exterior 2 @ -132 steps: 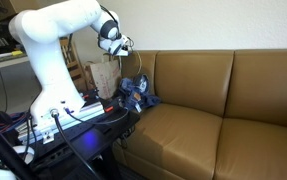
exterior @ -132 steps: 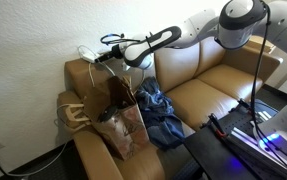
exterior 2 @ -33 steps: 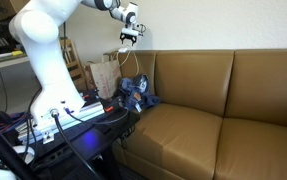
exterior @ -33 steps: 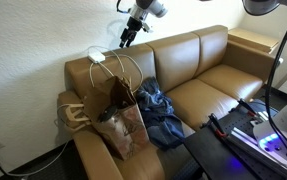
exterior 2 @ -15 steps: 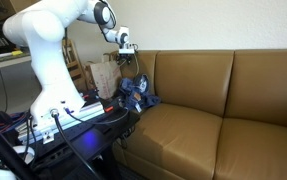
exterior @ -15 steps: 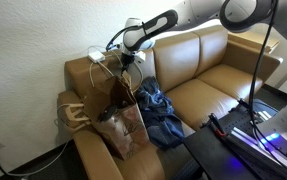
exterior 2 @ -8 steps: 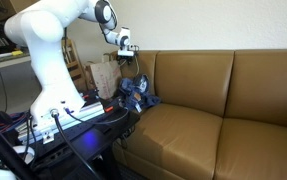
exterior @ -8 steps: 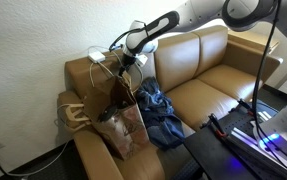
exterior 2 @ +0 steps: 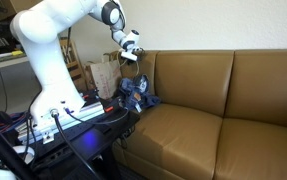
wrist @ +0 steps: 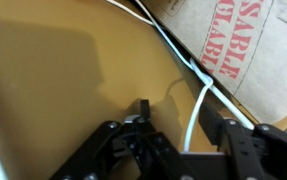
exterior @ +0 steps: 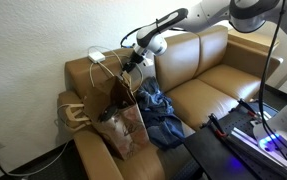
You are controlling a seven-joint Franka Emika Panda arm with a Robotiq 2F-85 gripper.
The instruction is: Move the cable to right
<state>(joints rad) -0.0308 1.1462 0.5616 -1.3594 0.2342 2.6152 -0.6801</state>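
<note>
Wrist view: cable (wrist: pixel 194 112) between gripper (wrist: pixel 169 136) fingers (seemingly ungripped).

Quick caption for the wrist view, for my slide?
Open gripper straddles the white cable over the tan couch, beside a printed paper bag.

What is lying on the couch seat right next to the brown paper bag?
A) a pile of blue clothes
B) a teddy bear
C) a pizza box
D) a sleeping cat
A: in an exterior view, crumpled blue clothes lie on the seat of the sofa, right up against the brown paper bag.
</note>
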